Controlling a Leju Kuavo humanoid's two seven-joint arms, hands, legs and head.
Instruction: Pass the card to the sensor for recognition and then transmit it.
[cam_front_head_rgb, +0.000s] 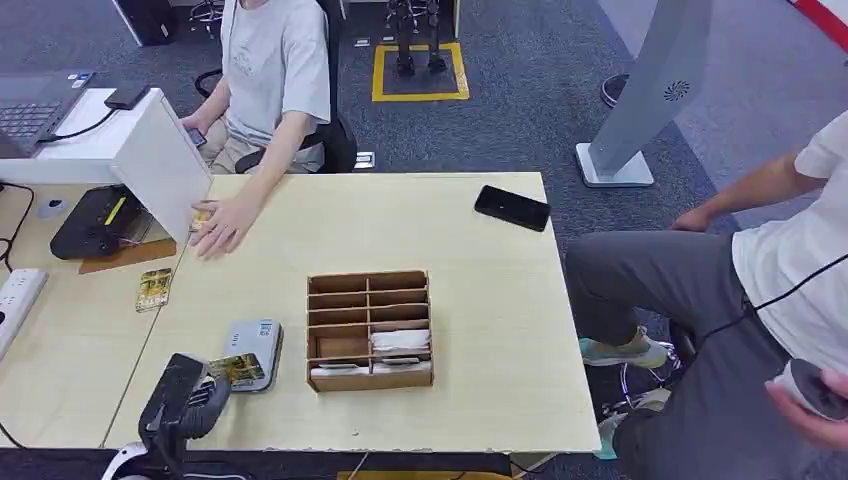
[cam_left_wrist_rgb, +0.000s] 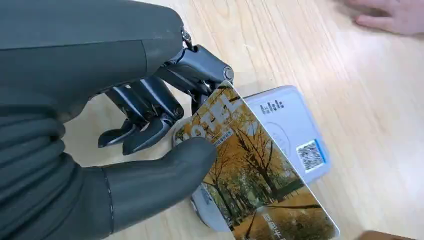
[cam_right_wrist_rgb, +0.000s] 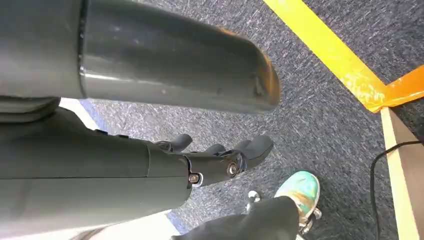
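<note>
My left hand (cam_front_head_rgb: 187, 398) is at the table's near left corner and pinches a card (cam_left_wrist_rgb: 250, 175) printed with yellow autumn trees between thumb (cam_left_wrist_rgb: 165, 175) and fingers (cam_left_wrist_rgb: 150, 120). The card (cam_front_head_rgb: 238, 370) is held tilted over the near end of the grey-white sensor (cam_front_head_rgb: 255, 345), covering part of its top. The far end of the sensor (cam_left_wrist_rgb: 295, 135), with a QR sticker, stays uncovered. My right hand (cam_right_wrist_rgb: 220, 160) hangs beside the table above the carpet, holding nothing, fingers loosely apart.
A wooden compartment box (cam_front_head_rgb: 369, 330) stands just right of the sensor. A seated person's hand (cam_front_head_rgb: 222, 225) rests on the table's far left by a white box (cam_front_head_rgb: 160, 150). Another card (cam_front_head_rgb: 153, 289) and a black phone (cam_front_head_rgb: 512, 207) lie on the tabletop. A second person sits at right.
</note>
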